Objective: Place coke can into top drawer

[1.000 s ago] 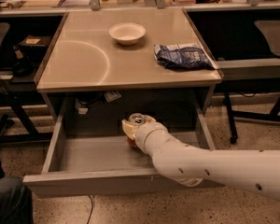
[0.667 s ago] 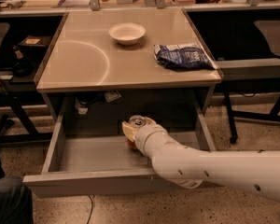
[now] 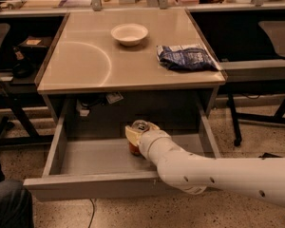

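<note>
A beige desk [image 3: 85,65] stands on speckled floor [image 3: 266,129], a dark chair [image 3: 278,34] at each side, a cluttered counter [image 3: 76,2] behind.

My gripper [image 3: 138,136] sits inside the top drawer [image 3: 85,186], and it covers most of the coke can [image 3: 134,149]: only the silver top and a strip of red show. My arm [image 3: 237,175] runs off the right edge. The desk [image 3: 133,65] hides the drawer's back part, and the small items [image 3: 83,110] hanging beneath it are too small to make out.
</note>
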Action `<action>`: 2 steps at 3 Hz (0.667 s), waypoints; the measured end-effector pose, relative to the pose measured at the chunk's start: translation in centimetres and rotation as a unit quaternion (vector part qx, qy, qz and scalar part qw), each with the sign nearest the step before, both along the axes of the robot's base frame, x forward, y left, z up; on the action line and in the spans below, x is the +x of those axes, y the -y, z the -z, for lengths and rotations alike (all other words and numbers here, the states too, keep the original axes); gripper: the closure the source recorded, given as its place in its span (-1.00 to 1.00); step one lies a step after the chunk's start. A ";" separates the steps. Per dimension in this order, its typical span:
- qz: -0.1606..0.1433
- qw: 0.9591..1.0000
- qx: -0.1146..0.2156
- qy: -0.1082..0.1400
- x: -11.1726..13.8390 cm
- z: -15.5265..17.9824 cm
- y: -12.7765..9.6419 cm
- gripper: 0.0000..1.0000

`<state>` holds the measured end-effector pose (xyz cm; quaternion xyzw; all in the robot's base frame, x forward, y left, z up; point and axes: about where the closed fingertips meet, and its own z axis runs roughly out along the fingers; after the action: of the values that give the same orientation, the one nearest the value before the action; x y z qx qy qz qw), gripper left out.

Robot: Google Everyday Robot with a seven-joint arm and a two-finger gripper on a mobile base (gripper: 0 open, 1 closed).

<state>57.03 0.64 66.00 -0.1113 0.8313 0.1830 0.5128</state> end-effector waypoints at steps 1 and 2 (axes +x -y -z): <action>0.000 1.000 0.000 0.000 0.0 0.0 0.0 0.62; 0.000 1.000 0.000 0.000 0.0 0.0 0.0 0.16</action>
<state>57.03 0.64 66.00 -0.1113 0.8313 0.1831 0.5128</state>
